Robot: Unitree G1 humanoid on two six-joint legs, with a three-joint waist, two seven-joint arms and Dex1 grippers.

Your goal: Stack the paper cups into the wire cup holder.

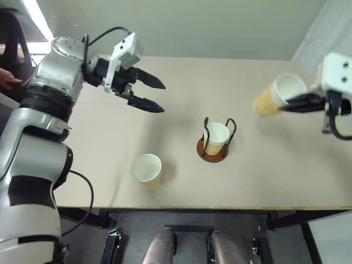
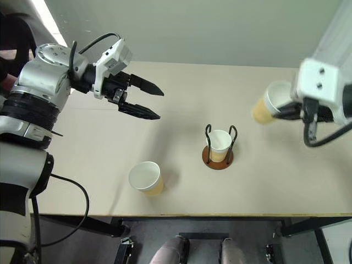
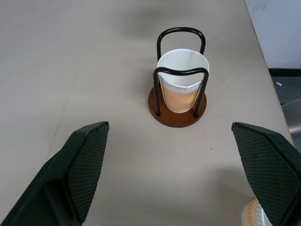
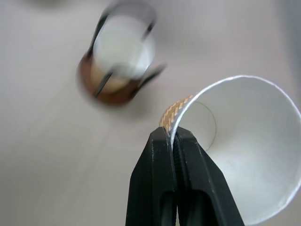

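The wire cup holder stands mid-table with one paper cup upright inside its black loops. A second paper cup stands upright near the table's front edge, to the holder's left. My right gripper is shut on the rim of a third paper cup, which hangs tilted in the air above the table's right side. My left gripper is open above the table's left part, pointing toward the holder, with nothing between its fingers.
The tan table has its front edge close below the loose cup. A person's hand shows at the far left beside a dark chair. A pale curtain hangs at the back right.
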